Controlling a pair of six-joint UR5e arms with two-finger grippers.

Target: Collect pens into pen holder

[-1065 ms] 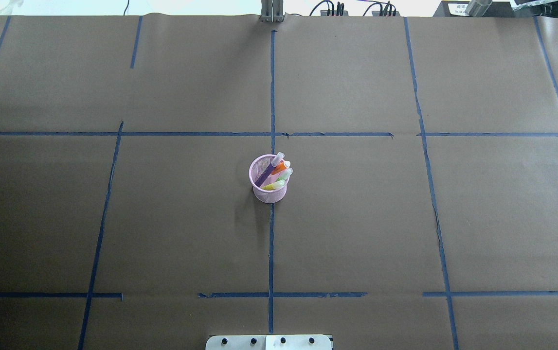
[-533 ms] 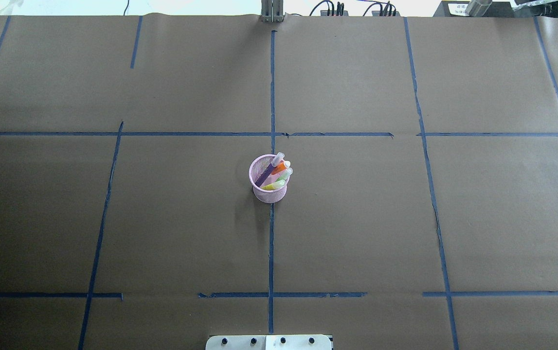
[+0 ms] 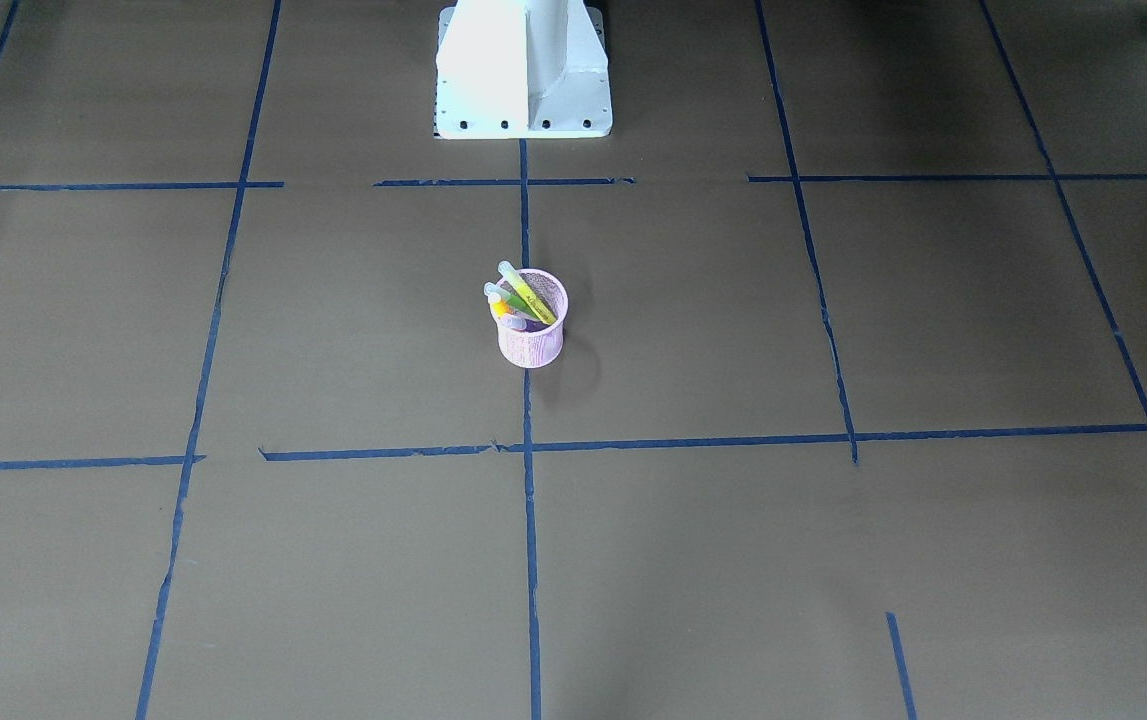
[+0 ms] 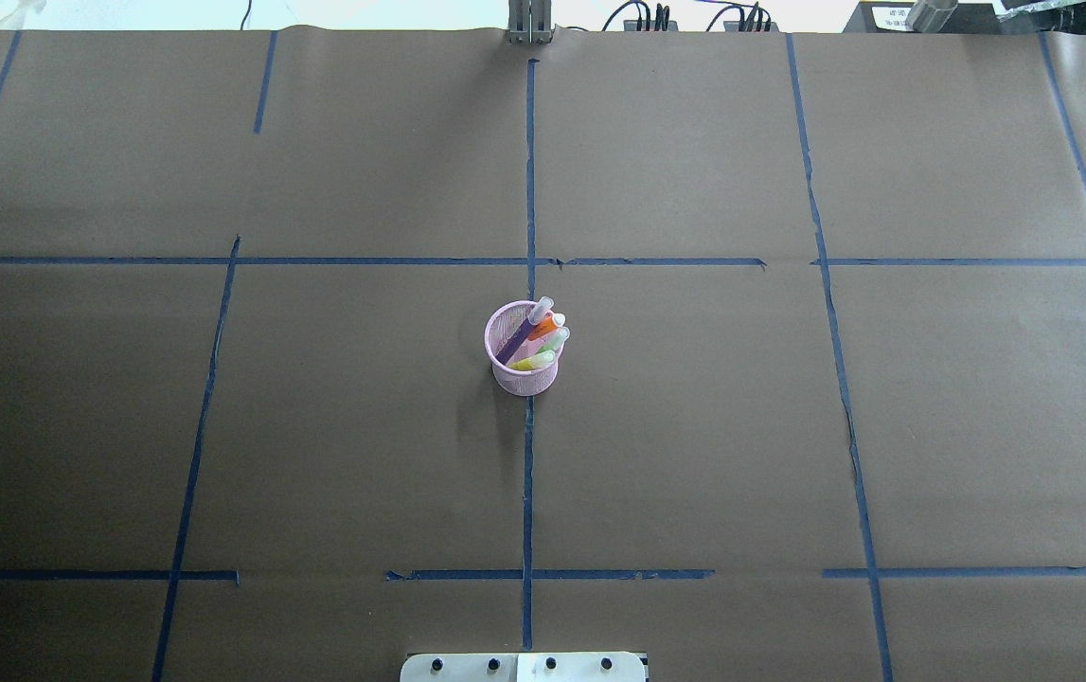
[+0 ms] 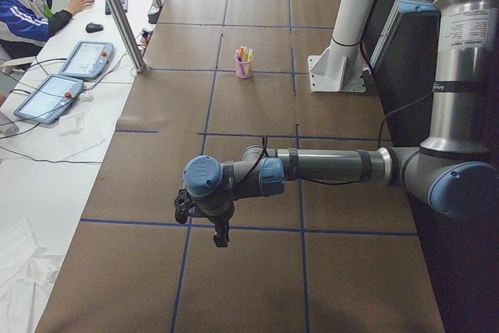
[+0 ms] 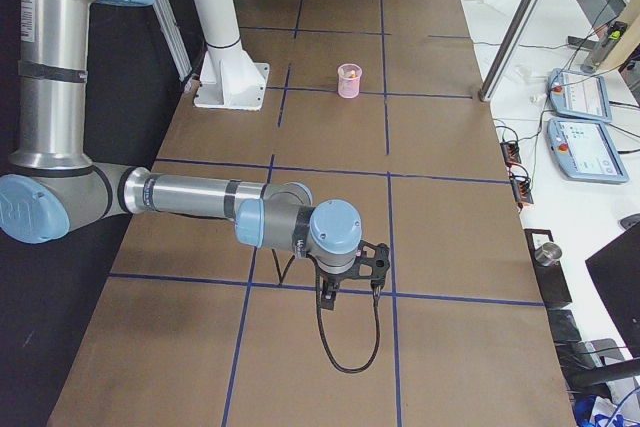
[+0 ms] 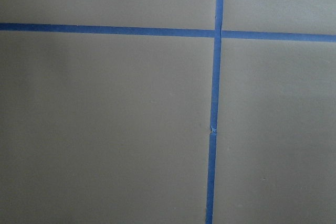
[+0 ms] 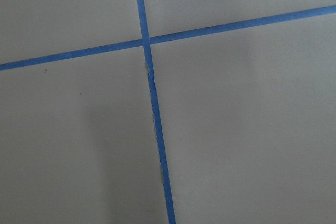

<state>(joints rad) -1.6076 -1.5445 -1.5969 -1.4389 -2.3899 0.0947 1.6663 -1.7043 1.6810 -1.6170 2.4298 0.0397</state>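
- Pens (image 3: 525,296) sit bunched inside the pink pen holder (image 3: 531,346), mid-worktop (image 3: 833,560), in the front view.
- Overhead: caps lean past the rim.
- Left side view: left fingers (image 5: 221,235) hang over the worktop, empty, and I cannot tell if they are open or closed.
- Right side view: right fingers (image 6: 327,294), same, empty, open or closed I cannot tell.

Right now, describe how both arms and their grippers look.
The left arm and right arm are silver-grey tubes with light blue joint caps. A white label marks the left arm's upright link. The left gripper and right gripper are black; a black cable loops below the right one.
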